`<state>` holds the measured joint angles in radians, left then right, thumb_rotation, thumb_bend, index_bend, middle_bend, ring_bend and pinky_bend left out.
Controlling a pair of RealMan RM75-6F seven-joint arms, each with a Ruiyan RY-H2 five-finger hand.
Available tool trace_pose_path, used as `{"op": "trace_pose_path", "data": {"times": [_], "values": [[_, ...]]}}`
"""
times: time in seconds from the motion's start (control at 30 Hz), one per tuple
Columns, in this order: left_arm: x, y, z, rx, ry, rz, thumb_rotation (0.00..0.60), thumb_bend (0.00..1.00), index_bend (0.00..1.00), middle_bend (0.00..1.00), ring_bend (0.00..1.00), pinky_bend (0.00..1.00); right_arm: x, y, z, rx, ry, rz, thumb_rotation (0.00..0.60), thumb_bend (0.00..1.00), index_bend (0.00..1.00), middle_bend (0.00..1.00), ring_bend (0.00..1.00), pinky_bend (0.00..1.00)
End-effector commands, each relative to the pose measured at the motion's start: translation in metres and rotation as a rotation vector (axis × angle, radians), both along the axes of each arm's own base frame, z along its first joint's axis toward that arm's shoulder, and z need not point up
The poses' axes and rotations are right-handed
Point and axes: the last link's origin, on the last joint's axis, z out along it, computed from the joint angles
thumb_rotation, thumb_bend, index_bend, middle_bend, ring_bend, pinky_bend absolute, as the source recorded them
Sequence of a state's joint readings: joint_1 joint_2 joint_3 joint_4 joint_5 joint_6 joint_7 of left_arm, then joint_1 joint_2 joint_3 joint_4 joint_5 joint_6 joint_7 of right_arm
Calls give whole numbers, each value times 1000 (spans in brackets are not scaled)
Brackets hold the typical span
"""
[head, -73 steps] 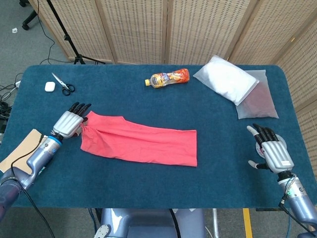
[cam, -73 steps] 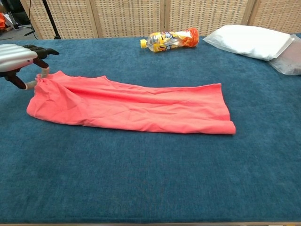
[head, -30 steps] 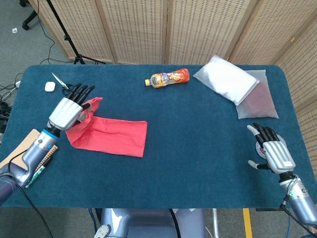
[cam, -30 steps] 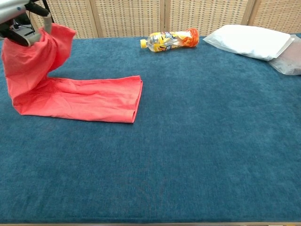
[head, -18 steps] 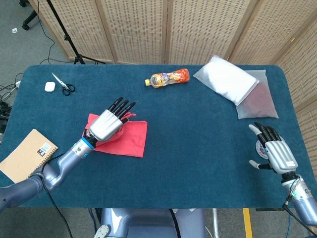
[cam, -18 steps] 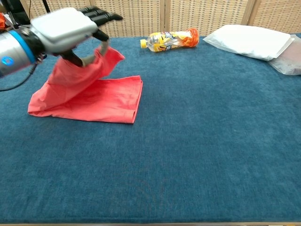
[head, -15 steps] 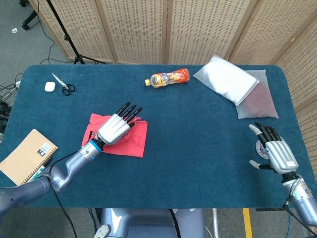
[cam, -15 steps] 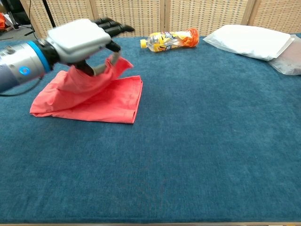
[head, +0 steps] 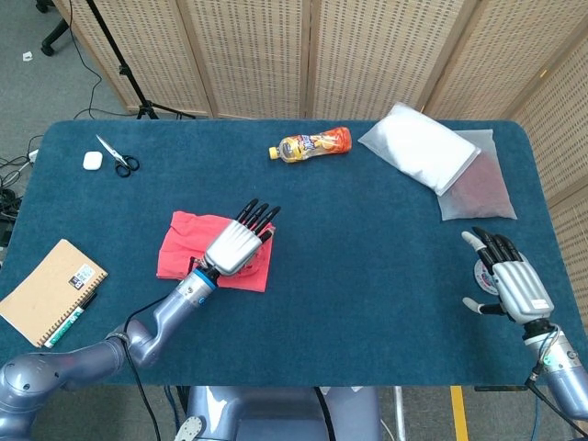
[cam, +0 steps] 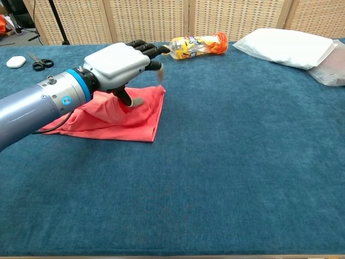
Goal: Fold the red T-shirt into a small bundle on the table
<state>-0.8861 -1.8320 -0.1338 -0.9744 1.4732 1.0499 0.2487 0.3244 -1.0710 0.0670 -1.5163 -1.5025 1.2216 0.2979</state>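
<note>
The red T-shirt (head: 188, 241) lies folded into a small rectangle on the blue table (head: 367, 276), left of centre. My left hand (head: 239, 243) reaches over the shirt's right edge with its fingers stretched out. In the chest view the left hand (cam: 119, 63) has its thumb down in the cloth, and the red T-shirt (cam: 137, 118) bunches up under the palm, pinched there. My right hand (head: 512, 283) rests near the table's right edge with its fingers spread and nothing in it.
An orange drink bottle (head: 312, 144) lies at the back centre. A white padded bag (head: 418, 147) and a clear pouch (head: 478, 191) sit at the back right. Scissors (head: 118, 158) and a white case (head: 91, 161) are at the back left, a notebook (head: 48, 289) at the front left.
My left hand lifted the shirt's left end and carried it rightward over the rest, folding the long strip into a short rectangle. It now sits low at the right edge. The right hand stayed put.
</note>
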Motion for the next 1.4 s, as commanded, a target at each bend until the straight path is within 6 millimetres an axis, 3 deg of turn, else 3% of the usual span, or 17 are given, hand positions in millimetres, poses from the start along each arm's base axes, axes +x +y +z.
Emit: {"op": "trace_pose_path", "data": {"times": [0.03, 0.27, 0.47, 0.63, 0.7, 0.77, 0.9, 1.2, 1.4], "values": [[9, -3, -3, -32, -95, 75, 600, 16, 0, 0, 0, 0, 0, 0, 0, 1, 1, 0, 600, 181, 0, 0, 0, 0], [20, -7, 23, -84, -286, 119, 600, 0, 0, 0, 0, 0, 0, 1, -2, 9, 6, 0, 600, 182, 0, 0, 0, 0], [12, -12, 60, -161, -318, 137, 600, 0, 0, 0, 0, 0, 1, 2, -3, 12, 8, 2, 600, 182, 0, 0, 0, 0], [-16, -27, 80, -230, -251, 142, 600, 0, 223, 0, 0, 0, 1, 2, -2, 11, 7, 5, 600, 182, 0, 0, 0, 0], [-30, -35, 84, -256, -224, 151, 600, 0, 263, 0, 0, 0, 1, 2, -2, 10, 7, 4, 600, 182, 0, 0, 0, 0], [-46, -44, 85, -263, -180, 154, 600, 0, 281, 0, 0, 0, 1, 2, -2, 11, 8, 4, 600, 182, 0, 0, 0, 0], [-61, -51, 80, -265, -154, 154, 600, 3, 314, 0, 0, 0, 2, 3, -4, 17, 10, 6, 600, 183, 0, 0, 0, 0], [-70, -55, 51, -261, -205, 175, 600, 90, 401, 0, 0, 0, 1, 2, -4, 17, 12, 2, 600, 182, 0, 0, 0, 0], [-74, -56, 45, -255, -237, 197, 600, 117, 435, 0, 0, 0, 0, 1, -4, 18, 11, 1, 600, 182, 0, 0, 0, 0]]}}
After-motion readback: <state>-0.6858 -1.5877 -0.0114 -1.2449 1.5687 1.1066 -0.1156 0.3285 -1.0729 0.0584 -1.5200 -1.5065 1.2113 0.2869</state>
